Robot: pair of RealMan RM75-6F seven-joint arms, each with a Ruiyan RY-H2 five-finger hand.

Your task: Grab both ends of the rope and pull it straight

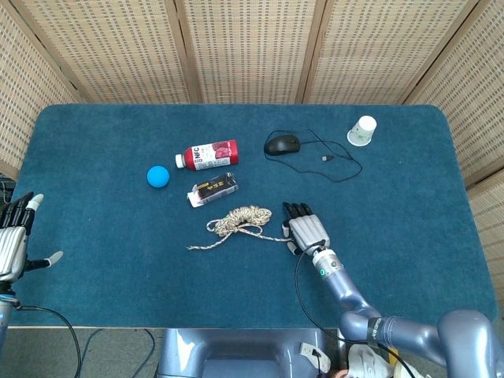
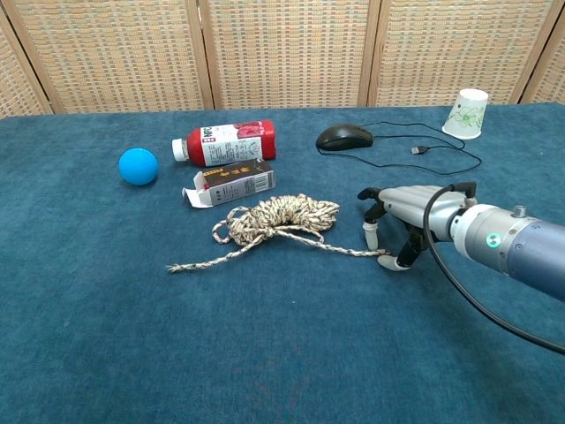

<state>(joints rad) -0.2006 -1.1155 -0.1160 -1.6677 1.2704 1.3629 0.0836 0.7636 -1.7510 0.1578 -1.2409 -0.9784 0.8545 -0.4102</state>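
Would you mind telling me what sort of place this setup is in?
Probably an indoor test bench: a blue-carpeted table fenced by woven screens, with unrelated props such as a rope, ball and mouse.

Coiled speckled rope (image 2: 281, 217), ends loose.

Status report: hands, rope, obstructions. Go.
Right hand open, fingers arched over the rope's right end, no grip yet. Left hand open at table's left edge. Rope bunched, both ends free. Small carton just behind rope.
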